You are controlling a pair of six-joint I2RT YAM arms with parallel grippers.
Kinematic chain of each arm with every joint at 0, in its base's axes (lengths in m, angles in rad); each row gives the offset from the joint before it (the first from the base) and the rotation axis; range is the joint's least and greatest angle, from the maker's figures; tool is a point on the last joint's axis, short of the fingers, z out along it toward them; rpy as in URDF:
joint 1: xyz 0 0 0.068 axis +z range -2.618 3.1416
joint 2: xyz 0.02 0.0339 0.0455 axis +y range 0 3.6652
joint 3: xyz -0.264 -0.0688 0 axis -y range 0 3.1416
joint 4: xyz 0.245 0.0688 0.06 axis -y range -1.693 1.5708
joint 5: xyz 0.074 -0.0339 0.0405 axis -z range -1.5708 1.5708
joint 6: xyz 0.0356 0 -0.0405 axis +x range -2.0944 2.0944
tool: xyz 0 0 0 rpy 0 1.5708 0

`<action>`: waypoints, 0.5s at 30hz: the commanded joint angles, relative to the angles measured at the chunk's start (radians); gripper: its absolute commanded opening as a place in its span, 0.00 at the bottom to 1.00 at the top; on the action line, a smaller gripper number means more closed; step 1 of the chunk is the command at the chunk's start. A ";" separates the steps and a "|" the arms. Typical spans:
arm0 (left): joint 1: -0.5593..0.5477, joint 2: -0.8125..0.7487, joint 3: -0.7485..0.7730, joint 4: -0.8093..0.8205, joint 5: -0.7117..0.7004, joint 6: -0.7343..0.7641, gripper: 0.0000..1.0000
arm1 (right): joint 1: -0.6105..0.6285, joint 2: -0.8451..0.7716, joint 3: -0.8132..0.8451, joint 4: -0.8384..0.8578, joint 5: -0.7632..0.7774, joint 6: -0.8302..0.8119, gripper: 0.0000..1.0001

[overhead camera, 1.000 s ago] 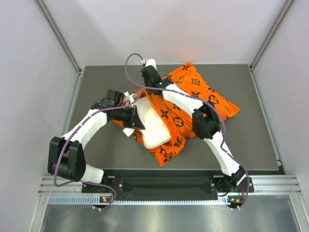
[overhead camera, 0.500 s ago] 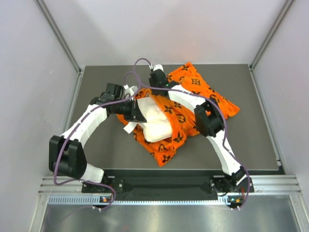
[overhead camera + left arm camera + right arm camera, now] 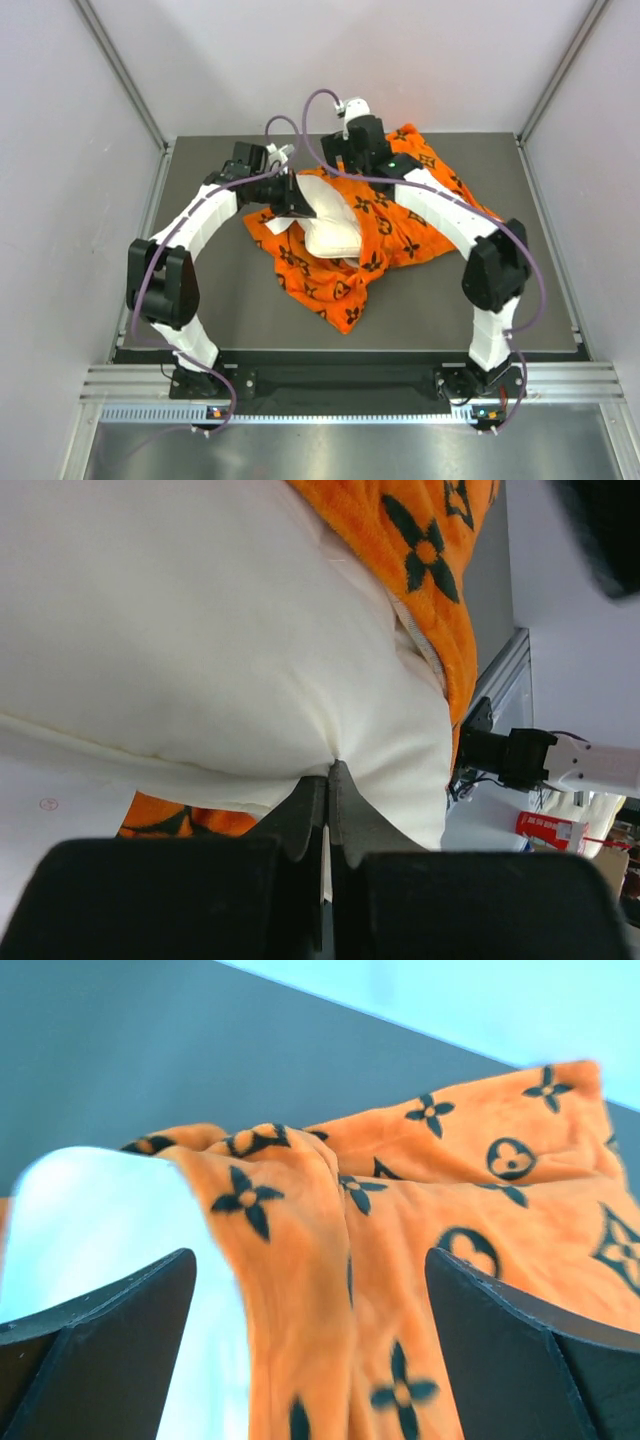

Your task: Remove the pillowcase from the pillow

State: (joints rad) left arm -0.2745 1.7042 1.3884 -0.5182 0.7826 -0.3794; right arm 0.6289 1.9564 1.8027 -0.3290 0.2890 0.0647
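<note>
The cream pillow (image 3: 330, 228) lies half out of the orange pillowcase (image 3: 405, 225), which is bunched around its right and near sides on the table. My left gripper (image 3: 291, 196) is shut on the pillow's left edge; in the left wrist view its jaws (image 3: 328, 772) pinch a fold of the pillow (image 3: 200, 630), with the pillowcase (image 3: 432, 565) behind. My right gripper (image 3: 346, 168) hovers over the back of the pillowcase. In the right wrist view it (image 3: 310, 1260) stands open, with a ridge of pillowcase (image 3: 300, 1290) below the gap and the pale pillow (image 3: 100, 1220) to the left.
The dark grey table mat (image 3: 200, 290) is fenced by pale enclosure walls on three sides, with a metal rail (image 3: 340, 385) along the near edge. Purple cables (image 3: 300, 125) loop above both wrists near the back.
My right gripper has opened, let go of the pillowcase, and moved back and to the right. The left gripper has drawn the pillow toward the back, and the pillowcase has slumped flatter.
</note>
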 commanded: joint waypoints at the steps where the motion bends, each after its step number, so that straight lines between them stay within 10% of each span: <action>1: -0.002 0.034 0.066 0.107 -0.005 -0.004 0.00 | -0.005 -0.143 -0.096 0.038 0.019 -0.028 0.96; 15: 0.037 0.130 0.142 0.168 -0.072 -0.145 0.00 | 0.032 -0.475 -0.575 0.013 -0.037 0.135 0.95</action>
State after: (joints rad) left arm -0.2401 1.8183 1.4590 -0.5026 0.6956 -0.4835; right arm 0.6525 1.5425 1.2564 -0.3321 0.2596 0.1421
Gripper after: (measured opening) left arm 0.017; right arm 0.948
